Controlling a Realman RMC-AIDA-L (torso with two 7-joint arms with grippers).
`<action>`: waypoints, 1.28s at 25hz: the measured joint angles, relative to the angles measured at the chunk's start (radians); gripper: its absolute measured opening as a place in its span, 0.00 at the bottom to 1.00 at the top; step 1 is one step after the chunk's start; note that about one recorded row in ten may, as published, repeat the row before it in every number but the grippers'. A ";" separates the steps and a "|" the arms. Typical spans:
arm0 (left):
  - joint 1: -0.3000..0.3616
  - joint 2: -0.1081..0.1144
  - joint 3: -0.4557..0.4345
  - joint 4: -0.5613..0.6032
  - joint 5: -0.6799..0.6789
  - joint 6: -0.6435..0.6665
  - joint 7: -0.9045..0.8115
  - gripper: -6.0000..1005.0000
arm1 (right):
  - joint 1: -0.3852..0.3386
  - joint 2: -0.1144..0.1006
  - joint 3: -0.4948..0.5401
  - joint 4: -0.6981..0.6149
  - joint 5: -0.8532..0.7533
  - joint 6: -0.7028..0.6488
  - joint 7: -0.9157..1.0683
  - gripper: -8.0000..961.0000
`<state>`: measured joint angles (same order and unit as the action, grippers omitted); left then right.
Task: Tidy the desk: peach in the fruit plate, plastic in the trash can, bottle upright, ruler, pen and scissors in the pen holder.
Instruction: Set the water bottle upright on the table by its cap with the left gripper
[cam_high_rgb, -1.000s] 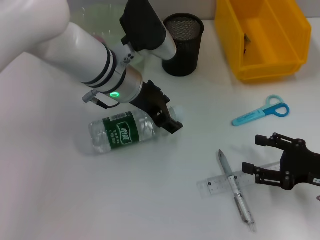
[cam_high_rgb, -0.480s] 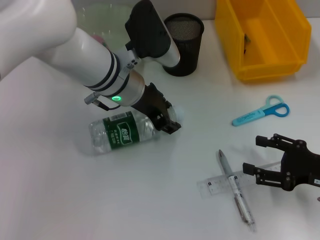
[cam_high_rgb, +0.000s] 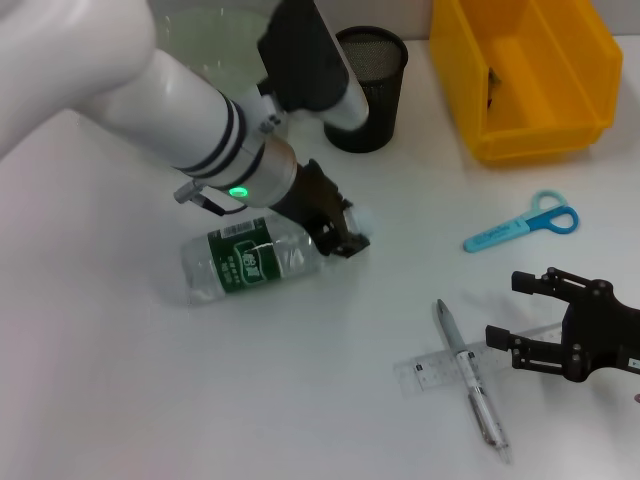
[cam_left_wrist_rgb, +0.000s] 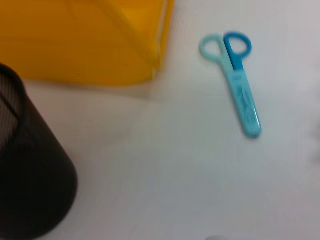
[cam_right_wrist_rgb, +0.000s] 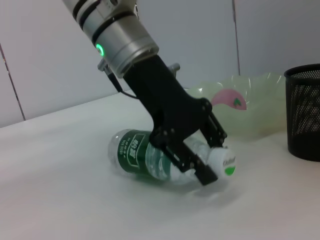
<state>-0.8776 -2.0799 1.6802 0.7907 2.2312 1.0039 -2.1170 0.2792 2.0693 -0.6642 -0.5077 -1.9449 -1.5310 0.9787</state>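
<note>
From the head view, my left gripper (cam_high_rgb: 340, 228) is pinched on the neck of the bottle (cam_high_rgb: 255, 260), which lies on its side on the desk (cam_high_rgb: 120, 400), cap toward my right. The holder (cam_high_rgb: 367, 88) stands just behind my forearm, and the yellow bin (cam_high_rgb: 525, 80) sits at the far right corner, its front wall near the scissors (cam_high_rgb: 522, 226). My right gripper (cam_high_rgb: 530, 315) hangs low at the right edge with its fingers spread, holding nothing, just beside the ruler (cam_high_rgb: 440, 368) and the pen (cam_high_rgb: 470, 385) that crosses it. Between bottle and pen the desk is bare, and the near left is wide open.

My left wrist view shows the holder's (cam_left_wrist_rgb: 30, 185) dark wall at one side, the bin's (cam_left_wrist_rgb: 85, 40) corner edge beside it, and the scissors (cam_left_wrist_rgb: 240, 82) lying apart from both with bare desk all around.

My right wrist view shows the left gripper (cam_right_wrist_rgb: 200, 155) clamped around the bottle's (cam_right_wrist_rgb: 150, 157) neck beside the white cap (cam_right_wrist_rgb: 222, 161), the body resting on the desk. Behind it the plate (cam_right_wrist_rgb: 250, 110) holds the peach (cam_right_wrist_rgb: 229, 98), and the holder (cam_right_wrist_rgb: 304, 110) stands at the frame's edge, well apart from the bottle.
</note>
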 joint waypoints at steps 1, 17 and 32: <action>0.000 0.000 0.000 0.000 0.000 0.000 0.000 0.46 | 0.000 0.000 0.000 0.000 0.000 0.000 0.000 0.85; 0.143 0.011 -0.369 0.181 -0.166 0.268 0.179 0.44 | 0.005 0.000 0.000 0.000 0.000 -0.008 -0.004 0.85; 0.246 0.014 -0.550 0.180 -0.304 0.378 0.358 0.44 | 0.009 0.002 0.000 0.000 0.003 -0.028 -0.020 0.85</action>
<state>-0.6318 -2.0659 1.1298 0.9708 1.9268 1.3823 -1.7589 0.2885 2.0708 -0.6642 -0.5079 -1.9420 -1.5586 0.9584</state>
